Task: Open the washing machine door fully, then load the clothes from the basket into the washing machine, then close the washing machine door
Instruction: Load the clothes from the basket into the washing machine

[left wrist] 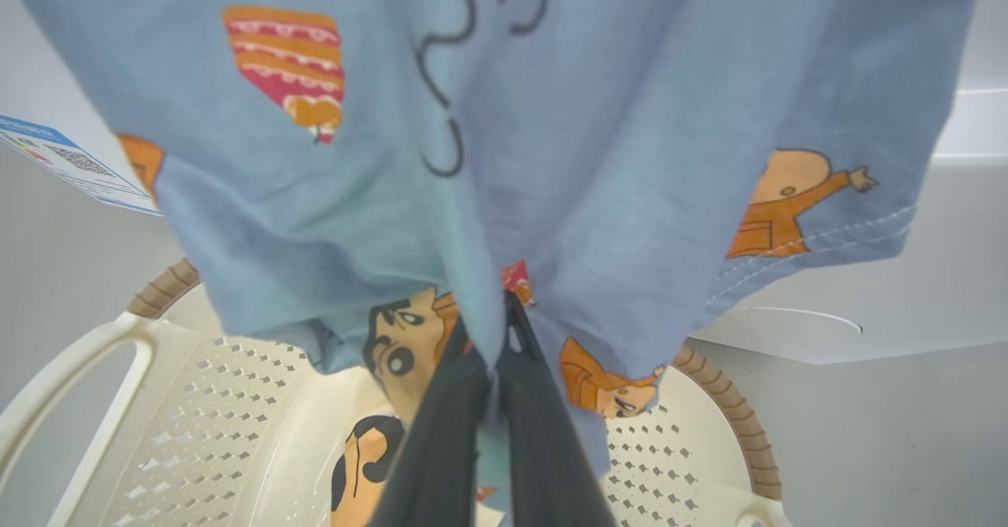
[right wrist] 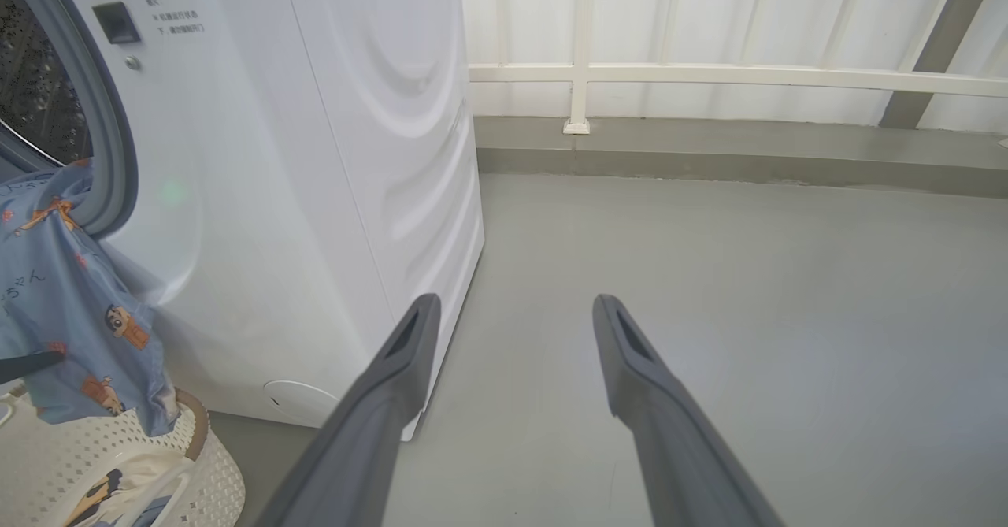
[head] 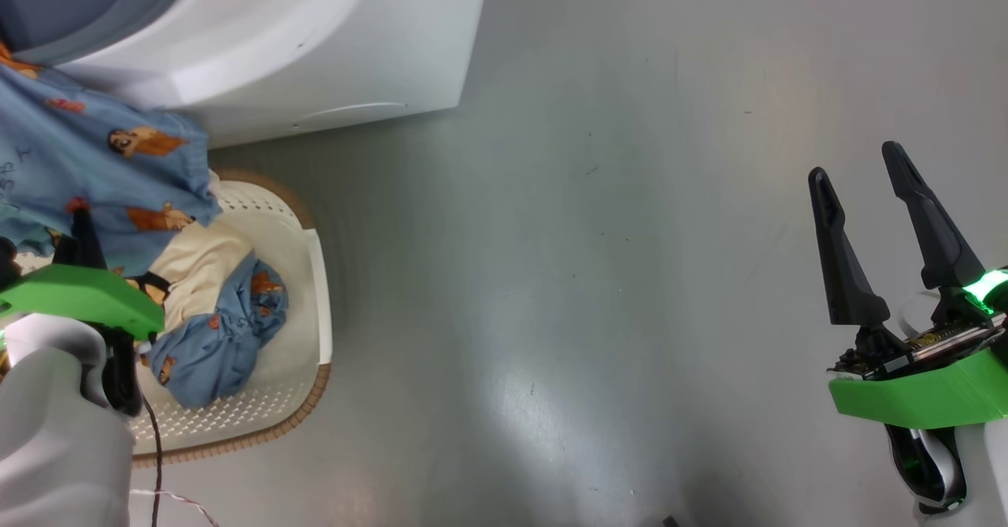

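Floor of grey spreads under the white washing machine, whose drum mouth stands uncovered in the right wrist view. Just in front of it sits the basket, with cream and blue clothes bundled inside. One blue printed garment (cartoon figures all over) reaches from the drum's grey rim down over the basket, pinched between the closed fingers of the left gripper. The right gripper hovers well apart over the floor, fingers spread, holding nothing.

Grey floor, wht wall w/ rail
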### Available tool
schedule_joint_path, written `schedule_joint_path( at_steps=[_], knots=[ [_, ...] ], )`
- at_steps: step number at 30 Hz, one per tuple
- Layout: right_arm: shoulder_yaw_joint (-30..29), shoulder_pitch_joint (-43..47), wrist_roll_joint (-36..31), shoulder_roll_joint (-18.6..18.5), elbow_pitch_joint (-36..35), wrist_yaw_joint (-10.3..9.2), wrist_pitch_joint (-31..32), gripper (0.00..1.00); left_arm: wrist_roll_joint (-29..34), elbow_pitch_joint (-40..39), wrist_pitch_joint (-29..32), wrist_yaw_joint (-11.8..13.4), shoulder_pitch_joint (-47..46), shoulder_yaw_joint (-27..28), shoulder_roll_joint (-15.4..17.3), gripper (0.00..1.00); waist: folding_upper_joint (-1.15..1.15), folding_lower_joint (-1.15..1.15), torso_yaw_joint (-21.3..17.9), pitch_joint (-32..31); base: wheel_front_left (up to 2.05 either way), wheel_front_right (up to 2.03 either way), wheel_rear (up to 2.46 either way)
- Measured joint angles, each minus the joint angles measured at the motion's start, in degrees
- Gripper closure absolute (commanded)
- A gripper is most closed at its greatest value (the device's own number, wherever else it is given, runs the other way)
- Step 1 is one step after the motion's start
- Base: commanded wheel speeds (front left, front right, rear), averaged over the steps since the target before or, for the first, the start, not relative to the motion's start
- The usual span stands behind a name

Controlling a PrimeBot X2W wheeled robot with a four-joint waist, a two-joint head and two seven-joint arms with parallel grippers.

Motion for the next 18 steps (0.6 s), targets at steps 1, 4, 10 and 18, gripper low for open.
schedule_joint_path(
  at_steps=[1, 4, 10, 18],
  knots=[
    [0.0, 0.0, 0.0, 0.0, 0.1, 0.0, 0.0, 0.0, 0.0, 0.3, 0.0, -0.3, 0.0, -0.1, 0.0, 1.0, 0.0, 0.0, 0.1, -0.1, 0.0, 0.0, 0.0],
    [-0.1, 0.0, 0.0, 0.0, 0.2, 0.0, 0.0, 0.0, 0.0, 1.0, 0.0, -1.3, 0.0, -0.7, 0.1, 1.0, 0.0, 0.0, 0.4, -0.7, 0.0, 0.0, 0.0],
    [-1.2, 0.5, 0.0, -0.1, 0.2, 0.0, 0.0, 0.0, 0.1, 1.0, 2.9, -2.9, 0.1, -3.1, 1.2, 1.0, 0.0, 0.0, 1.3, -2.2, 0.0, 0.0, 0.0],
    [-1.6, 3.4, -0.2, -0.1, 0.1, 0.0, 0.0, 0.0, 0.2, -9.0, 10.3, -3.8, 0.3, -6.1, 5.3, 1.0, 0.0, 0.0, 2.8, -4.6, 0.0, 0.0, 0.0]
  ],
)
